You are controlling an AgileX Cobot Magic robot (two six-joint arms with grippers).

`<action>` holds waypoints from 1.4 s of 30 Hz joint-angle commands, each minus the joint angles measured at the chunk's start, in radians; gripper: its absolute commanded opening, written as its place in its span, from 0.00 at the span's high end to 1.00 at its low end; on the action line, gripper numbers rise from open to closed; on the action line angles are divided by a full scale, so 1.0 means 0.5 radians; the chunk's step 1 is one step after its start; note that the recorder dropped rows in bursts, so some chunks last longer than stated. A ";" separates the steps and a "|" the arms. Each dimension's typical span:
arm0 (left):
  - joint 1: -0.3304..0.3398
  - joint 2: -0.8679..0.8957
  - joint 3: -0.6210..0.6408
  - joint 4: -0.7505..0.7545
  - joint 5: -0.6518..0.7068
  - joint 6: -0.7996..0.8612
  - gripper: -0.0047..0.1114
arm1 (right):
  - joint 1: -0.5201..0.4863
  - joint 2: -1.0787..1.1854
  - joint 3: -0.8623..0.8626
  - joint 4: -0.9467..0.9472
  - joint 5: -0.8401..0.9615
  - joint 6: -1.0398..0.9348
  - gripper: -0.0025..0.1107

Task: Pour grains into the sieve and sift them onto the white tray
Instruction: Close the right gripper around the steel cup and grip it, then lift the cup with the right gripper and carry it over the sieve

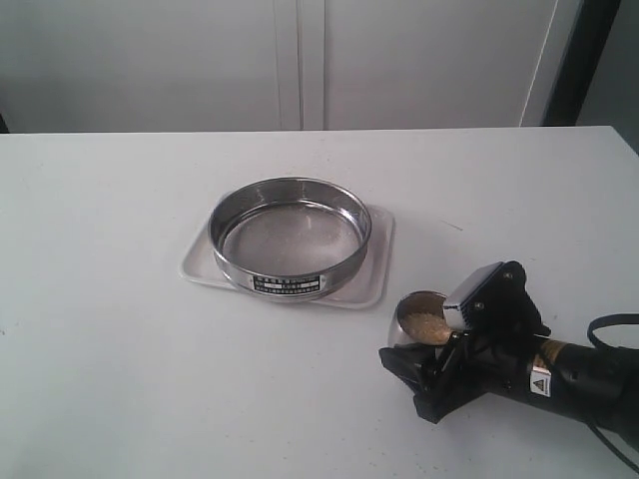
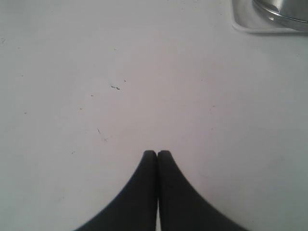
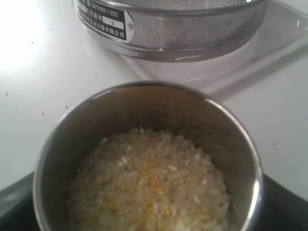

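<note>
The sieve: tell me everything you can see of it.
The sieve is a wide, shallow round ring of shiny steel with a fine mesh bottom that looks bare. A small printed label is fixed to its side wall. It stands upright and level on the tray, near the middle of the table. Nothing else touches it; the cup stands apart.
</note>
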 commanded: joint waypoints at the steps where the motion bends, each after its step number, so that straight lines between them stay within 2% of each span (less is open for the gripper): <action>1: 0.000 -0.009 0.020 -0.023 0.006 0.000 0.96 | -0.003 0.015 0.006 0.017 0.142 -0.030 0.98; 12: 0.000 -0.009 0.020 -0.023 0.006 0.000 0.96 | -0.003 -0.169 0.006 -0.028 0.106 0.036 0.98; 18: 0.000 -0.009 0.020 -0.023 0.006 0.000 0.96 | -0.003 -0.365 0.013 -0.035 0.308 0.051 0.98; 33: 0.000 -0.009 0.020 -0.023 0.006 0.000 0.96 | -0.003 -0.817 0.000 -0.189 0.365 0.542 0.98; 42: 0.000 -0.009 0.020 -0.023 0.006 0.000 0.96 | -0.003 -0.979 -0.158 -0.550 0.782 1.007 0.98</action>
